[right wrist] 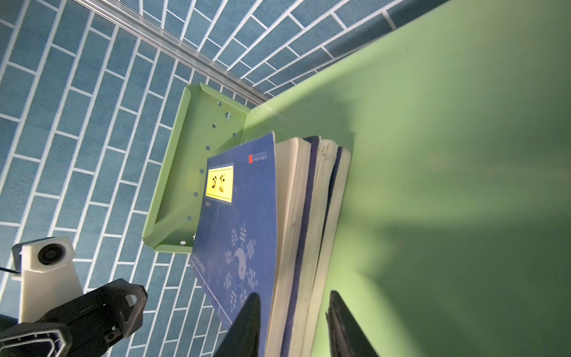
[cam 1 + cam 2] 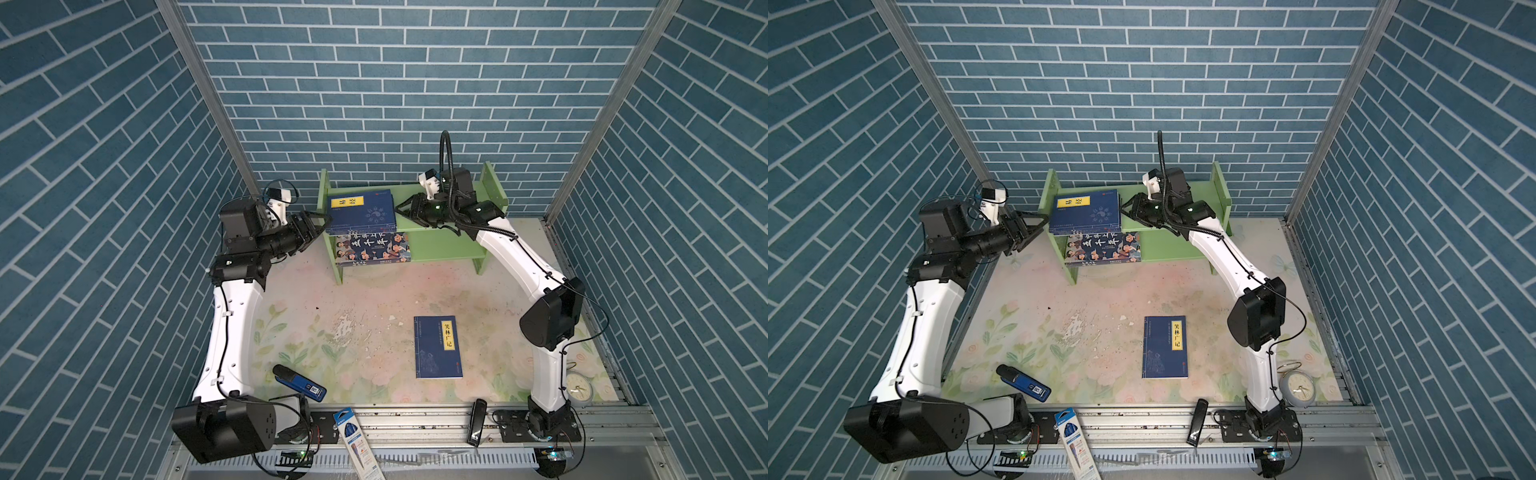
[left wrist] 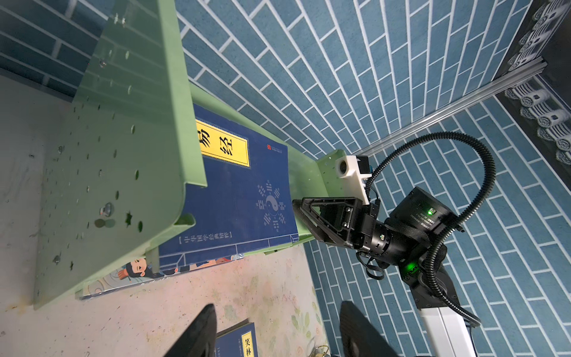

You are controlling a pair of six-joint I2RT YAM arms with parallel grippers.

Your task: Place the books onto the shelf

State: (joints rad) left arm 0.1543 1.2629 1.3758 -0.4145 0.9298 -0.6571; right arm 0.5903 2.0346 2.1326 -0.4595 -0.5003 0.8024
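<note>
**A:** Which step is this?

**B:** The end of a placing, I judge. The right claw [image 1: 293,293] sits at the open edge of the stack [image 2: 360,212] on the upper tier of the shelf [image 2: 440,245]. Its fingers are apart, with the stack's edge between them. The stack lies flat on the tier, so it does not hang from the claw.

**A:** And the left claw?

**B:** The left claw [image 2: 321,224] hovers just outside the side panel, across the stack from the right claw. Its fingers are apart and it holds nothing.

**A:** What's left to do?

**B:** One book [image 2: 438,347] lies flat on the counter [image 2: 332,299], well behind the right claw and near its arm's elbow. The cartoon book [image 2: 376,249] is on the lower tier, to the left of that claw and below it.

**A:** So what does the next move call for?

**B:** The claw should back straight out so a finger doesn't drag the top cover. Then it goes for the counter book. That one is thin and lies flat, so there's little edge to pinch, and a finger will probably have to work under it.

**A:** Anything you can't make out?

**B:** I can't tell whether the right fingers touch the stack, because their bases are cut off in the wrist view. From above only the top cover shows, while the right wrist view shows three page blocks. The upper tier hides part of the cartoon book, and in the left wrist view the panel covers part of the top label.
</note>
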